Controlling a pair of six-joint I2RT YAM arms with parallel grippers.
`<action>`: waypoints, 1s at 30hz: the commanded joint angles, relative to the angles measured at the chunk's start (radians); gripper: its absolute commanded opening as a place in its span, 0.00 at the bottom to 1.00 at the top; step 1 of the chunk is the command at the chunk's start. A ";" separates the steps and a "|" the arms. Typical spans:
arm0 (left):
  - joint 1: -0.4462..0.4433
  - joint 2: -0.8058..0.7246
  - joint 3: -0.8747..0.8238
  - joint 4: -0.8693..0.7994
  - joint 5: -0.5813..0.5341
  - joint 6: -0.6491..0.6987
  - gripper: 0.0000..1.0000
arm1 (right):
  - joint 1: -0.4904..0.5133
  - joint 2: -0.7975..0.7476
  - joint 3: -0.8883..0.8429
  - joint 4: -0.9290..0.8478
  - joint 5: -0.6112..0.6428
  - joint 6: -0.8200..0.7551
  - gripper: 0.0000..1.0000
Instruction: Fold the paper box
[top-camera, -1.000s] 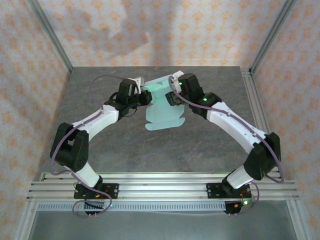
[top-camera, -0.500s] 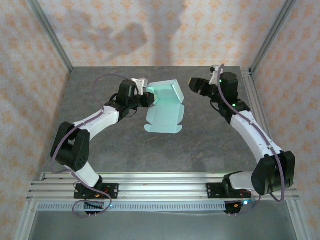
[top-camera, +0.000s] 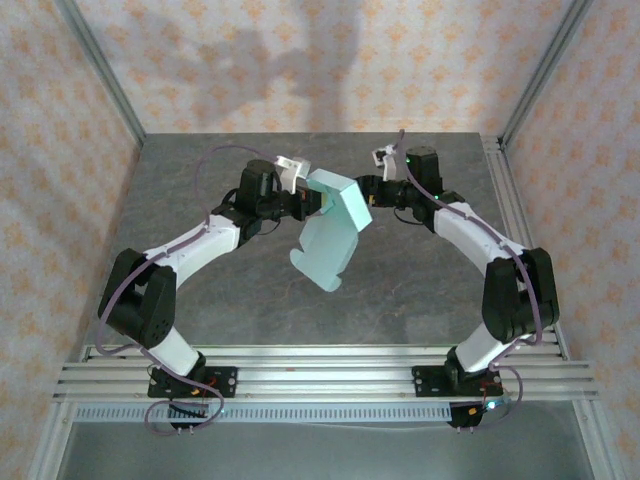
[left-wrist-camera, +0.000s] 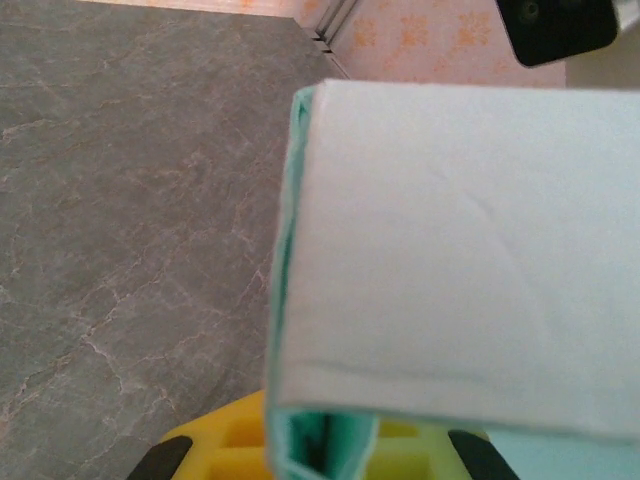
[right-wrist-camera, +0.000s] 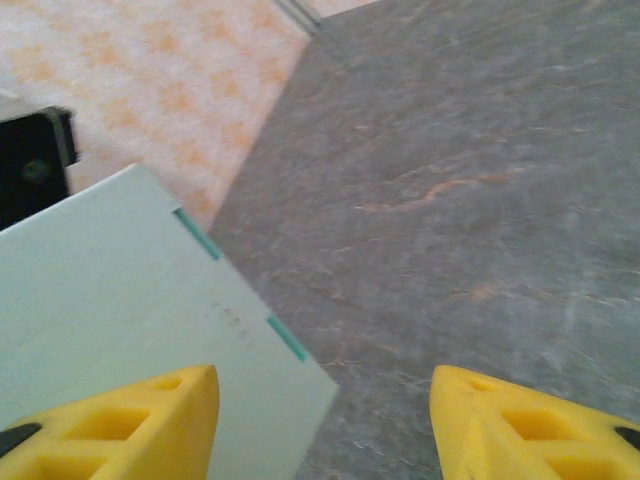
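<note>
Three patterned walls, grey table, perhaps stone, paper box

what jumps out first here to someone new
A pale mint paper box, partly folded, tilts up over the middle of the gray table. The left gripper pinches its upper left edge, and the right gripper is open beside its upper right corner.
</note>
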 joint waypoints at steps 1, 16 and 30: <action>-0.002 0.002 0.043 0.014 -0.013 -0.017 0.00 | 0.019 -0.003 -0.001 0.097 -0.125 -0.025 0.58; -0.005 0.058 0.102 0.003 -0.029 -0.055 0.00 | 0.082 -0.013 0.042 -0.066 -0.140 -0.170 0.60; -0.004 0.048 0.108 -0.086 -0.059 0.030 0.00 | 0.038 -0.032 0.051 -0.082 0.026 -0.162 0.66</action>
